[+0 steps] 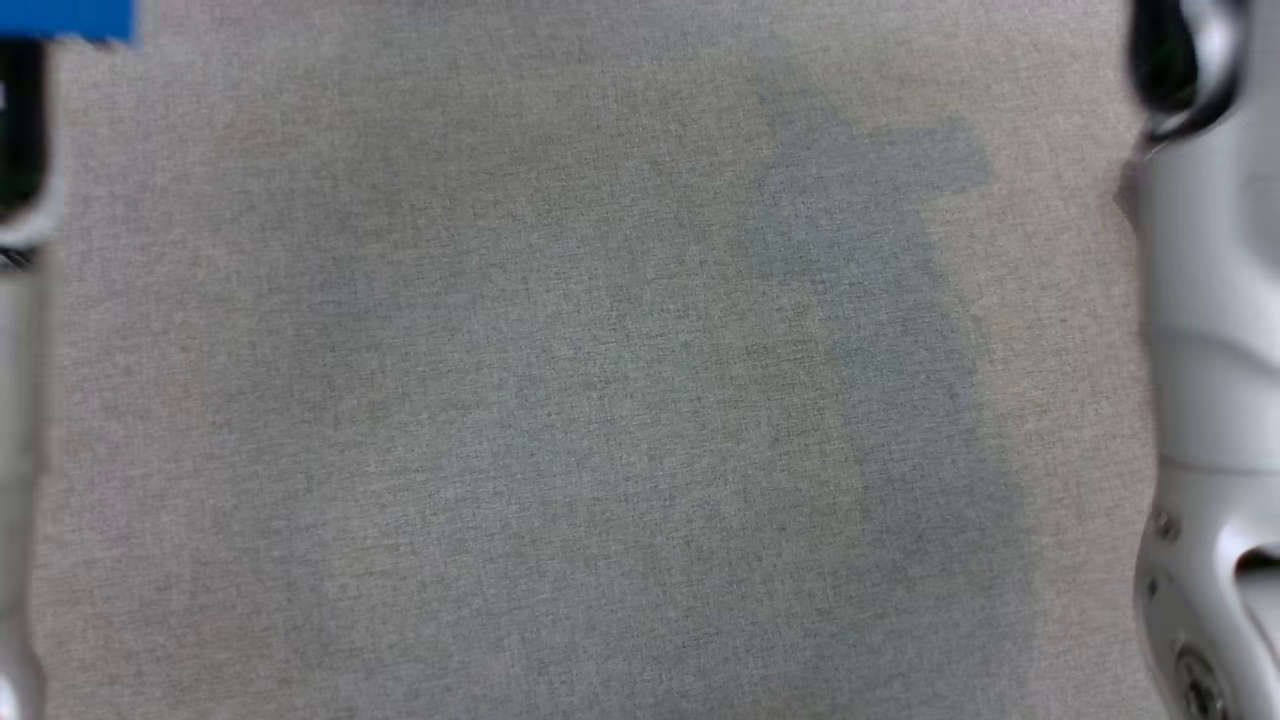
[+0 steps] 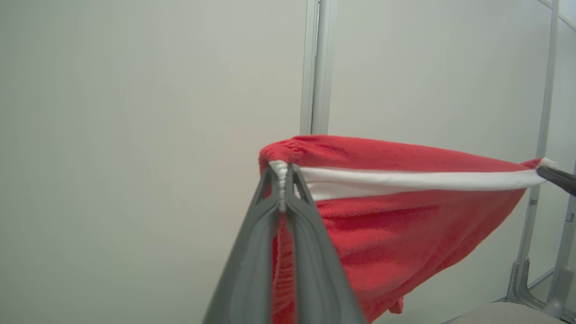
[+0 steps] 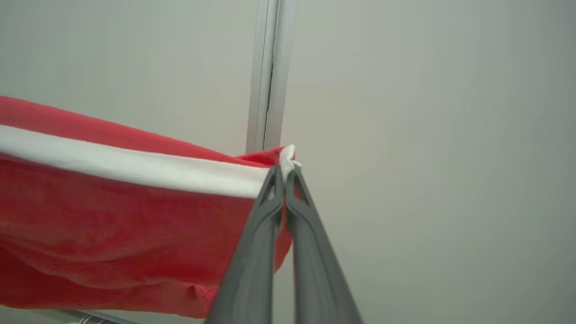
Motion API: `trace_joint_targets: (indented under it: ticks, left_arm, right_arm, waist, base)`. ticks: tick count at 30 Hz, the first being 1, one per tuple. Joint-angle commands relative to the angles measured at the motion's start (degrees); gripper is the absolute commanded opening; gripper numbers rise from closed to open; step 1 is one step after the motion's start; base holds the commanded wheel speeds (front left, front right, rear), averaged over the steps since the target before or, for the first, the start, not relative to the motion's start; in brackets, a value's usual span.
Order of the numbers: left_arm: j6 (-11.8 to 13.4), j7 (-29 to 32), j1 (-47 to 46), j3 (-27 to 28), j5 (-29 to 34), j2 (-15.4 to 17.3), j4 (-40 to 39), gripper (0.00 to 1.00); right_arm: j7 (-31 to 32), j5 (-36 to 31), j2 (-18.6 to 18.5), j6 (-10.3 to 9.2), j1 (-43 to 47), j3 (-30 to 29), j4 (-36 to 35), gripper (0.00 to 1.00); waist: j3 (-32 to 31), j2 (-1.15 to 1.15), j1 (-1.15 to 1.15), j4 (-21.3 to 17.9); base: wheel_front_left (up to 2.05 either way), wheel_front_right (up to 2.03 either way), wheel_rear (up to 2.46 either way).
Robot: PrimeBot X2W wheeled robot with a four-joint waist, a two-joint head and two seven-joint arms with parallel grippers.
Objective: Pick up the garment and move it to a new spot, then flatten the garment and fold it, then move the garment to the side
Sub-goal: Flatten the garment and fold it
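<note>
The garment [image 2: 405, 216] is red cloth with a white band along its top edge. It hangs stretched in the air between my two grippers, in front of a pale wall. My left gripper [image 2: 282, 173] is shut on one end of the white band. At the far right of that view the tip of my right gripper [image 2: 555, 176] holds the other end. In the right wrist view the garment [image 3: 112, 216] runs off to the left, and my right gripper [image 3: 284, 173] is shut on its corner. The cloth sags below the band.
The head view looks down on the grey fabric-covered table [image 1: 600, 400]. My pale right forearm [image 1: 1210, 350] runs along its right edge and part of my left arm [image 1: 20, 180] along its left edge. A metal post [image 2: 315, 67] stands against the wall behind the garment.
</note>
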Motion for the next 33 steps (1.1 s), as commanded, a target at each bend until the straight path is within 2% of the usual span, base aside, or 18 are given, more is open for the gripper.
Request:
trace_joint_targets:
  ticks: [1, 6, 9, 11, 15, 18, 20, 23, 30, 33]
  left_arm:
    - [-0.4, -1.7, 3.1, -1.0, -0.1, -0.7, 1.9, 0.00]
    - [-0.9, -6.2, 11.3, -3.2, -0.4, -1.2, 6.6, 0.00]
    - [-1.1, -8.0, 21.9, -5.9, -1.5, -2.8, 9.5, 0.00]
    - [-1.2, -8.1, 24.7, -6.4, -2.4, -3.4, 9.8, 0.00]
    - [-1.5, -6.1, 36.0, -8.9, -7.3, -4.2, 8.5, 0.00]
    - [-1.0, -2.9, 43.9, -10.8, -9.1, -3.1, 4.2, 0.00]
    - [0.3, -0.2, 49.3, -11.7, -11.0, -3.1, -0.3, 0.00]
    - [3.1, 4.3, 55.9, -12.6, -12.8, -1.3, -8.6, 0.00]
    - [10.5, 13.1, 69.0, -14.4, -16.4, 2.3, -27.8, 0.00]
    - [11.8, 15.1, 71.7, -14.8, -18.4, 2.5, -33.7, 0.00]
  right_arm:
    - [-0.2, 0.6, 0.0, -0.02, 3.1, 0.8, 2.3, 0.00]
    - [2.1, 2.4, -0.8, -0.01, 9.4, 4.1, 8.3, 0.00]
    - [7.2, 5.4, -2.5, -0.01, 17.1, 7.6, 11.6, 0.00]
    - [8.7, 6.5, -3.1, -0.01, 19.1, 8.2, 11.7, 0.00]
    - [16.7, 10.2, -6.0, -0.02, 29.1, 8.8, 8.8, 0.00]
    - [23.0, 12.6, -8.2, -0.02, 36.9, 6.9, 1.7, 0.00]
    - [27.5, 13.2, -9.2, -0.05, 43.3, 4.6, -4.3, 0.00]
    - [35.0, 13.2, -9.8, -0.05, 52.8, 0.9, -15.7, 0.00]
    - [53.4, 8.7, -6.6, -0.04, 72.5, -9.5, -43.7, 0.00]
    - [59.0, 6.0, -4.7, -0.04, 77.3, -13.9, -53.2, 0.00]
  waist:
    - [-0.2, 0.00, -0.01, 0.1]
    - [-1.6, 0.00, -0.01, -0.6]
    - [-3.3, 0.00, -0.01, -0.7]
    - [-4.0, 0.00, -0.01, -0.6]
    - [-7.6, 0.00, -0.01, -0.3]
    - [-10.3, 0.00, -0.01, 0.4]
    - [-11.9, 0.00, -0.01, 1.2]
    - [-13.7, 0.00, -0.01, 2.4]
    - [-14.8, 0.00, -0.01, 4.6]
    - [-14.5, 0.00, -0.01, 5.6]
  base:
    - [0.00, 0.00, 0.00]
    - [0.00, 0.00, 0.00]
    - [0.00, 0.00, 0.00]
    - [0.00, 0.00, 0.00]
    - [0.00, 0.00, 0.00]
    - [0.00, 0.00, 0.00]
    - [0.00, 0.00, 0.00]
    - [0.00, 0.00, 0.00]
    - [0.00, 0.00, 0.00]
    - [0.00, 0.00, 0.00]
